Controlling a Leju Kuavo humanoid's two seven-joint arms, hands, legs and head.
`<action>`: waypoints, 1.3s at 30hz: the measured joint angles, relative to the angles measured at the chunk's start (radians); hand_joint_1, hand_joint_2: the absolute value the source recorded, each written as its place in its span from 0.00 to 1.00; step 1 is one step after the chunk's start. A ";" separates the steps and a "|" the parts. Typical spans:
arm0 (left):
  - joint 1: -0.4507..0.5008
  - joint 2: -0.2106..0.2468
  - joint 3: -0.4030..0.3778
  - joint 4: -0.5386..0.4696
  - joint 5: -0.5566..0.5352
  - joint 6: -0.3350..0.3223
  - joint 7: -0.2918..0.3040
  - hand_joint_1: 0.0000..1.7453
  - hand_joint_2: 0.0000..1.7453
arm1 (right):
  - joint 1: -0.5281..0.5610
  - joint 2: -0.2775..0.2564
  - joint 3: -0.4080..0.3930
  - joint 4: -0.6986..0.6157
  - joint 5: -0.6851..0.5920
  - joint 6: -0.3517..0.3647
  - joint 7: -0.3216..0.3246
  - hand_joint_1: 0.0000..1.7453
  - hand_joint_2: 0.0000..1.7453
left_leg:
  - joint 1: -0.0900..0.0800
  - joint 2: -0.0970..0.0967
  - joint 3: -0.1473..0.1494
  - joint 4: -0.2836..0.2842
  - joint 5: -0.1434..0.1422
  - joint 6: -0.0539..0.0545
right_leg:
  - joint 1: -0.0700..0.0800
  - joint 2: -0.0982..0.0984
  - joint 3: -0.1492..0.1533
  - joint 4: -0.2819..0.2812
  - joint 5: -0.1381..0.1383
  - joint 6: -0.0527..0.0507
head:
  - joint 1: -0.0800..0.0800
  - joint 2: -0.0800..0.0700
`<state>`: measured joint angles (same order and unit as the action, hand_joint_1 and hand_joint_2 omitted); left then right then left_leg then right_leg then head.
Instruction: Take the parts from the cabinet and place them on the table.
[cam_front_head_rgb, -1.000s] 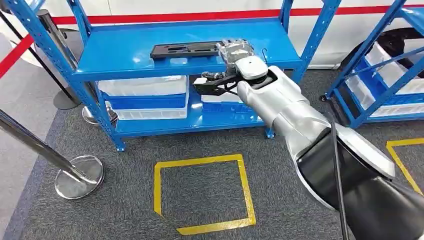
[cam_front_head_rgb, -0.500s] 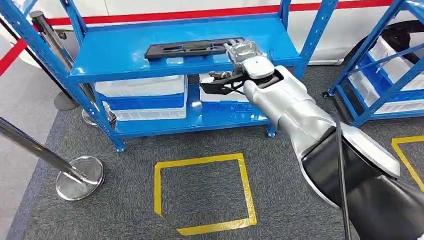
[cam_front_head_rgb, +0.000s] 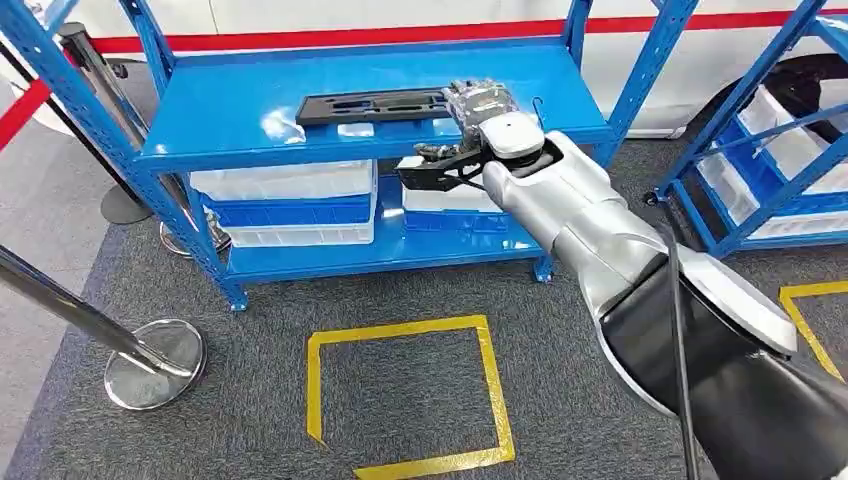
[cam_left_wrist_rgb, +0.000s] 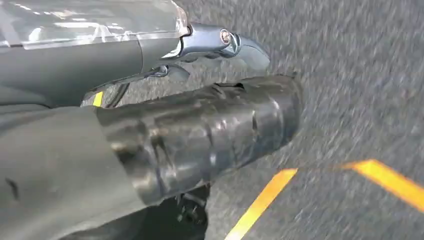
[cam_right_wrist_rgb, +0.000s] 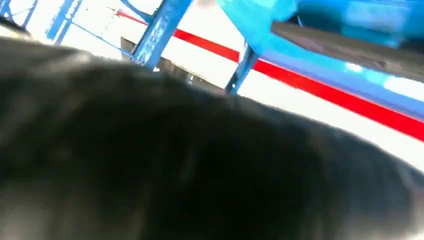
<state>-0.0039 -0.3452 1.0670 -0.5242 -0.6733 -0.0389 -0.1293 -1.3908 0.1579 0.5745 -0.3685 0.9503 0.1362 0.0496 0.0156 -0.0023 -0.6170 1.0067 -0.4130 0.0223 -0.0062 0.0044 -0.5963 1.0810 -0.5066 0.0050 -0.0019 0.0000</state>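
Readable text: I find none in any of my views.
Shelf (cam_front_head_rgb: 250, 120): upper middle of the head view, plain blue, no label or number I can read.
Black part (cam_front_head_rgb: 375, 104): on the top shelf board, no print I can make out.
Bins (cam_front_head_rgb: 285, 195): middle left of the head view, no tag I can read.
Floor tape (cam_front_head_rgb: 405, 395): lower middle of the head view, a plain yellow outline, no writing.
Wall stripe (cam_front_head_rgb: 400, 32): top of the head view, plain red, no lettering.
Wrist views: too blurred for me to read anything.
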 joint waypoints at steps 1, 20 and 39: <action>0.000 -0.002 0.001 -0.005 -0.002 0.000 0.001 0.00 0.00 | -0.002 -0.003 0.000 0.000 0.000 0.000 0.001 0.00 0.00 | -0.001 0.001 0.001 0.000 -0.002 0.005 | 0.000 0.001 -0.039 0.077 -0.037 0.002 | 0.000 0.000; 0.000 -0.009 0.015 -0.022 -0.007 -0.019 0.002 0.00 0.00 | 0.002 -0.019 0.016 -0.001 -0.003 -0.002 0.003 0.00 0.00 | -0.004 -0.003 -0.144 0.332 -0.154 -0.038 | -0.003 0.001 -0.021 -0.041 0.072 -0.034 | -0.002 0.000; -0.002 -0.014 0.024 -0.022 -0.008 -0.021 -0.001 0.00 0.00 | 0.001 -0.032 0.024 0.000 -0.005 -0.002 0.003 0.00 0.00 | -0.004 -0.003 0.024 0.013 -0.031 0.005 | -0.006 -0.002 -0.036 -0.018 0.077 0.002 | -0.001 0.000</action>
<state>-0.0056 -0.3593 1.0914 -0.5459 -0.6809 -0.0599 -0.1305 -1.3901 0.1259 0.5985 -0.3685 0.9457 0.1343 0.0523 0.0111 -0.0051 -0.5931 1.0193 -0.4436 0.0271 -0.0123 0.0027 -0.6327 1.0625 -0.4295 0.0071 -0.0027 -0.0004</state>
